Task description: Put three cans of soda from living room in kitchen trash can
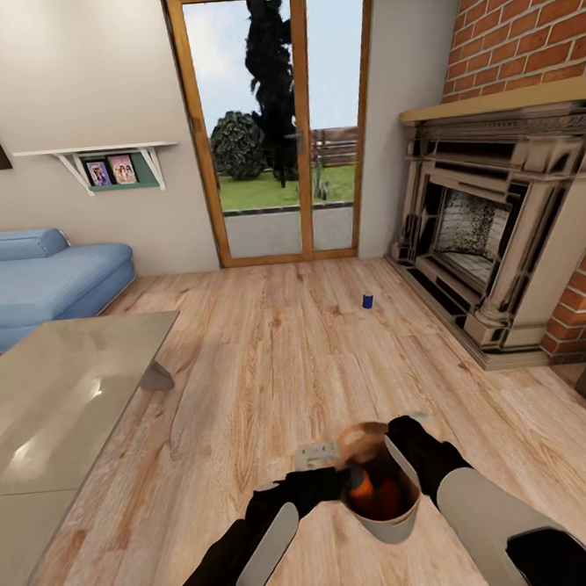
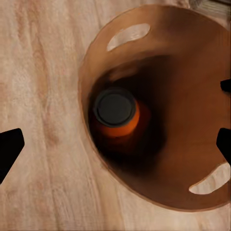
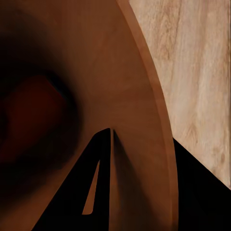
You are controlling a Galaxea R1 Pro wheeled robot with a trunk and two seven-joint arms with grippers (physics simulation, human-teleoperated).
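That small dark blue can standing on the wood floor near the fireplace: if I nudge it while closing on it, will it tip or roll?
The small dark blue can stands upright on a narrow base, so a high nudge would probably tip it. Once down, its round body would likely roll on the smooth light wood floor. It looks small and rigid, so a low, centred grip should hold.

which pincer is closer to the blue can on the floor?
Right, marginally. The right pincer grips the bin rim; the left pincer sits beside it. The blue can stands far ahead near the fireplace.
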